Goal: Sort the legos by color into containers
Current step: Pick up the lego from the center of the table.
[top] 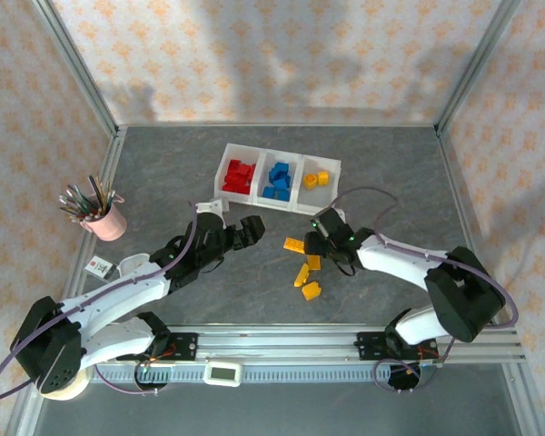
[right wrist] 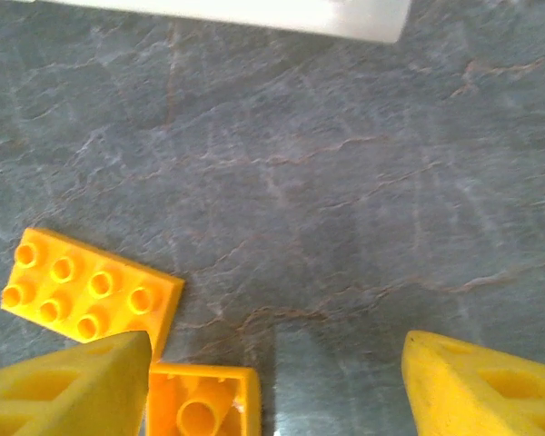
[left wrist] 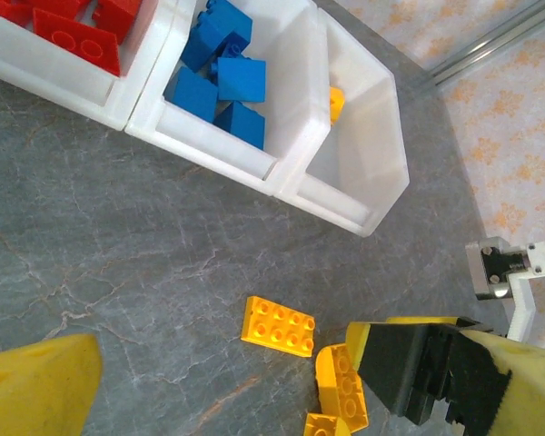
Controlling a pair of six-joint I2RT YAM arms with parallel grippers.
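Yellow legos (right wrist: 91, 286) lie loose on the grey table (top: 163, 182) under the right gripper (right wrist: 272, 381), its fingers spread and empty, the left gripper (left wrist: 236, 386) likewise gaping nearby, the containers (left wrist: 372, 195) holding sorted red, blue and yellow bricks.

No text, brand or number can be read anywhere: the dark print on the small white card (top: 98, 266) by the pink cup, the small white display unit (top: 222, 372) and the fine scale strip (top: 300, 373) on the front rail are all too small.
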